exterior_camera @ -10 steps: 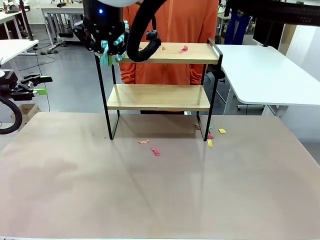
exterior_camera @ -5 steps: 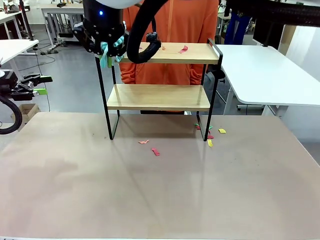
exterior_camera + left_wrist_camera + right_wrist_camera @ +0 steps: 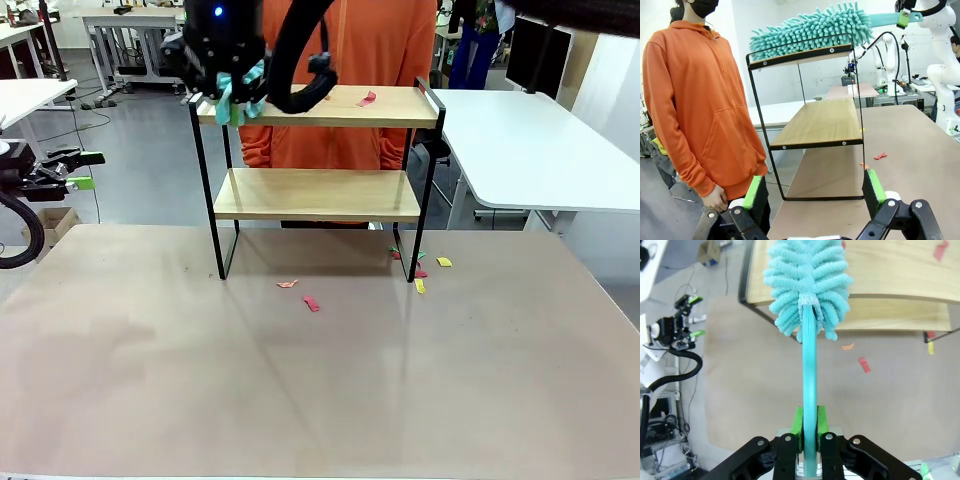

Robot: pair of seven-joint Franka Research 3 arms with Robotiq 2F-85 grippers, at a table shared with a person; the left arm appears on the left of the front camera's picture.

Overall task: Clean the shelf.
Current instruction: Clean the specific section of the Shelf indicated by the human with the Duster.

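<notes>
Since a second ago our right pincer (image 3: pixel 232 98), clamped on the teal handle of the duster (image 3: pixel 809 285), has slid toward 3 o'clock in the front view. That carries the fluffy head further along the top board of the shelf (image 3: pixel 318 194), which stands at 12 o'clock on the desk (image 3: pixel 300 400). We judge the sweep is under way: a red scrap (image 3: pixel 367 98) waits on that board at 3 o'clock of the pincer, and more scraps (image 3: pixel 311 303) lie on the desk below. Our left pincer (image 3: pixel 812 191) hangs apart, holding nothing.
</notes>
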